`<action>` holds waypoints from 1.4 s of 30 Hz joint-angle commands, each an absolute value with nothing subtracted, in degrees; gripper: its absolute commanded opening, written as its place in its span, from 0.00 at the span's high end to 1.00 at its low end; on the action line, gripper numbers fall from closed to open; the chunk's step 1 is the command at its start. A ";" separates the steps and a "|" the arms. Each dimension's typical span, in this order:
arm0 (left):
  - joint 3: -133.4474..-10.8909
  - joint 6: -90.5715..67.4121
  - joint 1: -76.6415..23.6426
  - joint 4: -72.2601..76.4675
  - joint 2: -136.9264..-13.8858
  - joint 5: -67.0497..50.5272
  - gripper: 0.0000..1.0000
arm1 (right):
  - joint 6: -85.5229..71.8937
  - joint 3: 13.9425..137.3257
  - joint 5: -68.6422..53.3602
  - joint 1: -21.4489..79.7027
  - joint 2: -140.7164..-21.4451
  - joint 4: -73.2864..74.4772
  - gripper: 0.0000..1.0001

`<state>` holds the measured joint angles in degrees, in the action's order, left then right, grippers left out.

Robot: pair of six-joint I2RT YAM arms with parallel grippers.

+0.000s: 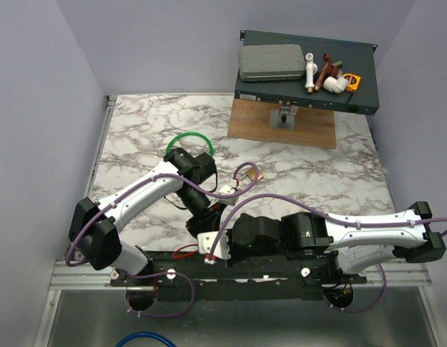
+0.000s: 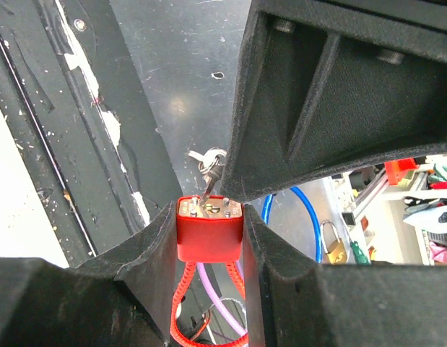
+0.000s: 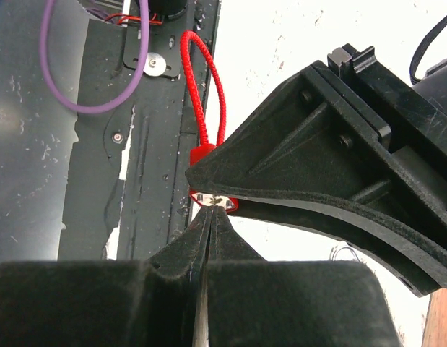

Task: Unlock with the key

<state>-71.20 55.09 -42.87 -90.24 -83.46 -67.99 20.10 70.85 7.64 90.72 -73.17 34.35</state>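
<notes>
Top external view: the left arm [image 1: 147,189] and the right arm [image 1: 367,230] bend inward and meet low over the near edge of the marble desk [image 1: 317,173], beside the black base rail [image 1: 266,269]. A short piece of red cord [image 1: 183,251] shows just below the meeting point. The key is too small to make out in this view. A green cable loop [image 1: 187,135] lies on the desk behind the left arm, well apart from the cord.

Left wrist view: the left gripper [image 2: 209,233] has its jaws clamped on the two sides of a small red block [image 2: 209,244] with a silver end face. The key [image 2: 208,186], a thin metal shank, stands tilted in that face, with a small ring [image 2: 209,155] at its outer end. The red cord hangs as a loop from the block's other end. A broad black finger [image 2: 339,94] from the other arm comes in from the upper right, its edge right beside the key.

Right wrist view: the right gripper [image 3: 209,230] has its jaws together, the tips pinching the key, seen as a silver glint [image 3: 211,199]. The red cord arcs up over the black rail.
</notes>
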 commanded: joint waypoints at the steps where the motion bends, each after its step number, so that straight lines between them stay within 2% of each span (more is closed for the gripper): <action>1: -70.53 57.01 -43.20 -92.96 -81.89 -71.19 1.00 | 20.63 71.12 7.48 91.23 -71.73 33.25 0.99; 42: -71.44 57.00 -43.15 -92.97 -80.55 -73.13 1.00 | 17.84 63.20 8.32 91.23 -67.96 22.19 0.99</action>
